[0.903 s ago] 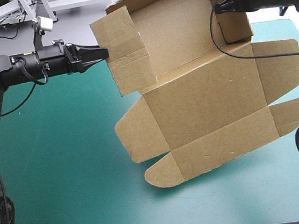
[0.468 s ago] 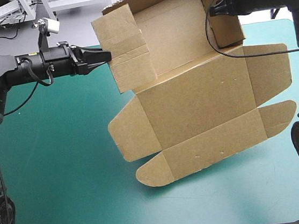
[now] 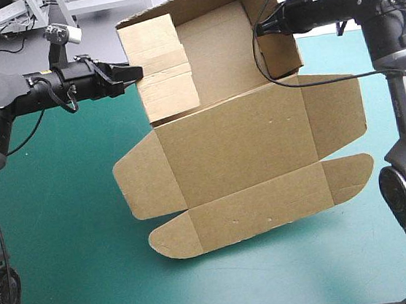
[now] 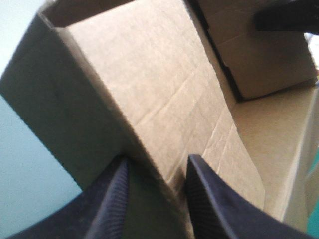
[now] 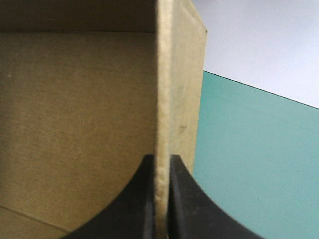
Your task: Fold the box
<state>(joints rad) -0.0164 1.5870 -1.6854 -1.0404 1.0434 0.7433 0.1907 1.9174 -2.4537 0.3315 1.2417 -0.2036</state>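
The brown box (image 3: 239,148) is held off the teal-green table by both arms, tilted, with its far walls raised and its lid and flaps hanging open toward the front. My left gripper (image 3: 137,73) comes in from the left and is open around the box's left side wall (image 4: 149,99), the board edge standing between its black fingers (image 4: 209,199). My right gripper (image 3: 261,28) is shut on the right side wall (image 5: 163,109), which runs edge-on between its fingers (image 5: 187,199). The right gripper's dark tip (image 4: 286,17) shows across the box in the left wrist view.
The teal-green table (image 3: 73,233) lies open at the left and front below the hanging flaps. Its right part (image 5: 254,149) shows beyond the right wall. Desks and gear stand past the far edge.
Both arms have carried the box to the left and slightly down. The raised walls have stood up more and the hanging lid has swung leftward with them.
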